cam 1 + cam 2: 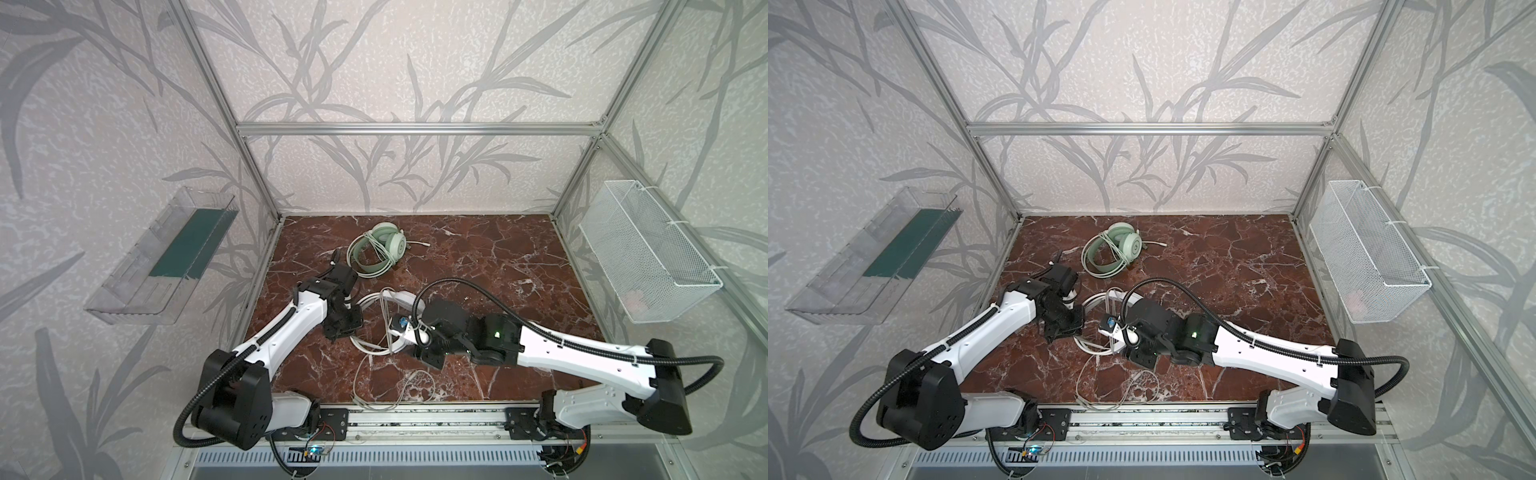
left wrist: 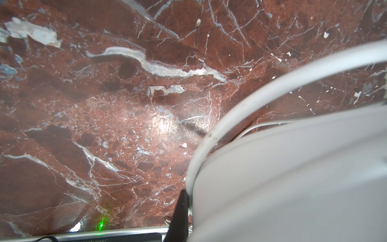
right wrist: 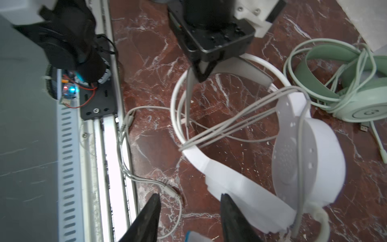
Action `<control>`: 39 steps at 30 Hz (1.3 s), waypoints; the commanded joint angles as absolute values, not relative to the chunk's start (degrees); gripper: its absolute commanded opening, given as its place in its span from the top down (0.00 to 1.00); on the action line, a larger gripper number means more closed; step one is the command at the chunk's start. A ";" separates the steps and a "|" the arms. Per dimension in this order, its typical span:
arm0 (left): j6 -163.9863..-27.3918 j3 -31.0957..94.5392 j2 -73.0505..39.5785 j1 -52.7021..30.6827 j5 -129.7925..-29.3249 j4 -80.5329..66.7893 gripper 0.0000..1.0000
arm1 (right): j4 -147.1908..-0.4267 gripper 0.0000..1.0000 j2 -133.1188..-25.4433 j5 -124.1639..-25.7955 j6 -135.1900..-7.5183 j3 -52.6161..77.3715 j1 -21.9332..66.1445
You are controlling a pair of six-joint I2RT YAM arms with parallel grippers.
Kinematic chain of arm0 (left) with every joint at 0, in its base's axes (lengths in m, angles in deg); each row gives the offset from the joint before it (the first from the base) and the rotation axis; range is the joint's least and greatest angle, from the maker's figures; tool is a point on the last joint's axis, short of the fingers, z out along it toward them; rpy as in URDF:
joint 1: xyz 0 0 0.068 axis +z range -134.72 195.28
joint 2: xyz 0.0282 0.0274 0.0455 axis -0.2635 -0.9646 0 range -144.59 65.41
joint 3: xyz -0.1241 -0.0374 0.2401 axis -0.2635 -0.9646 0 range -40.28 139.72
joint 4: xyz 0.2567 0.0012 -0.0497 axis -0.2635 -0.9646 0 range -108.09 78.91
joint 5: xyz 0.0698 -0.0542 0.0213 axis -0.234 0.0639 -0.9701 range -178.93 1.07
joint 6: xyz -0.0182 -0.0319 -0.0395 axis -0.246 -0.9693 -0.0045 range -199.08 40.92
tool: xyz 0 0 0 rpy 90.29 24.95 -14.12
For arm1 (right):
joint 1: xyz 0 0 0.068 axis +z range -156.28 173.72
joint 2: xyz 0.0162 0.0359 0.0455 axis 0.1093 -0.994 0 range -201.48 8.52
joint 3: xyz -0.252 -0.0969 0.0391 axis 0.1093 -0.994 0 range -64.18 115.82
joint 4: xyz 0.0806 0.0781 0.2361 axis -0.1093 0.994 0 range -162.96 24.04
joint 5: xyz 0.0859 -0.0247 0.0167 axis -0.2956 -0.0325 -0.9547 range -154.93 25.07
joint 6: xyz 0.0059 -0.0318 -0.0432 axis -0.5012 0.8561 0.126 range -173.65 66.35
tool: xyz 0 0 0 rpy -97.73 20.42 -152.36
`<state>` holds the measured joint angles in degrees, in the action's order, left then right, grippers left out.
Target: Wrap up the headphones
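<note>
Two headsets: one mint-green headset (image 1: pixel 390 246), one white headset (image 3: pixel 303 157), clamped by left gripper (image 3: pixel 201 75); right gripper (image 3: pixel 189 197) released.

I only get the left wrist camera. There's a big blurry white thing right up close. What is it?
Observer: The white headphones; the left gripper is shut on their headband.
Operator: Where's the other hand?
Observer: The right gripper is open beside that band, gripping nothing.
Operator: Are there more headphones?
Observer: Yes, mint-green headphones lie farther back on the table, cable looped around them.
</note>
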<state>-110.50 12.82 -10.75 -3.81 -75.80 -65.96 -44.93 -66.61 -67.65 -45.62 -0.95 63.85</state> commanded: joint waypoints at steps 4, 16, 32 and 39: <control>-109.73 15.31 -9.70 -4.06 -75.46 -66.55 1.00 | -46.66 0.54 -64.46 -72.25 -44.56 -4.14 68.30; -111.80 30.55 -3.74 -4.06 -77.72 -73.87 1.00 | -59.76 0.48 -63.57 -74.03 -47.67 -15.18 68.26; -112.54 52.27 -0.99 -4.23 -79.45 -82.87 1.00 | -97.69 0.33 -69.11 -64.67 -52.04 -25.60 68.37; -112.41 60.53 -3.14 -4.67 -79.96 -85.70 1.00 | -106.54 0.32 -76.45 -63.10 -54.72 -24.39 68.35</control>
